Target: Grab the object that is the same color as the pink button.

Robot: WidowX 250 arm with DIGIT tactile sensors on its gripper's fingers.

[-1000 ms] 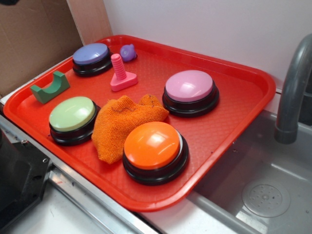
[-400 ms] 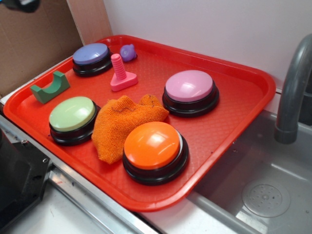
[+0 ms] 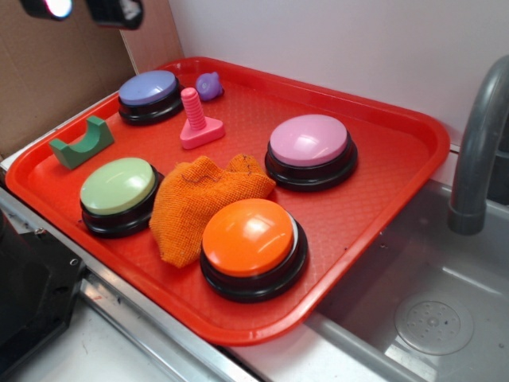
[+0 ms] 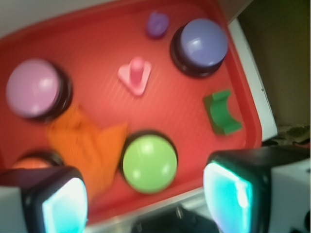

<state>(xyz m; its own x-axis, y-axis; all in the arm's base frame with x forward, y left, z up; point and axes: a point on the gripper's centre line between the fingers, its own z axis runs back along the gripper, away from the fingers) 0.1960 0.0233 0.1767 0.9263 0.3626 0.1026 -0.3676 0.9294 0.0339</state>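
Observation:
A hot-pink toy bolt [image 3: 196, 122] stands upright on the red tray [image 3: 382, 199], left of the light pink dome button [image 3: 309, 148]. In the wrist view the bolt [image 4: 135, 75] is far ahead and the pink button [image 4: 35, 89] is at the left. My gripper [image 3: 83, 9] shows only at the top left edge of the exterior view, high above the tray's back left corner. In the wrist view the gripper [image 4: 146, 194] is open and empty, its two fingers far apart over the tray's near edge.
On the tray are a lavender-blue button [image 3: 149, 94], a green button [image 3: 118, 193], an orange button [image 3: 252, 245], an orange cloth [image 3: 203, 203], a small purple bear [image 3: 208, 85] and a green arch block [image 3: 82, 142]. A sink [image 3: 429, 310] and grey faucet [image 3: 481, 151] are at the right.
The gripper has moved into the top left of the exterior view, shifting right. Nothing on the tray has moved.

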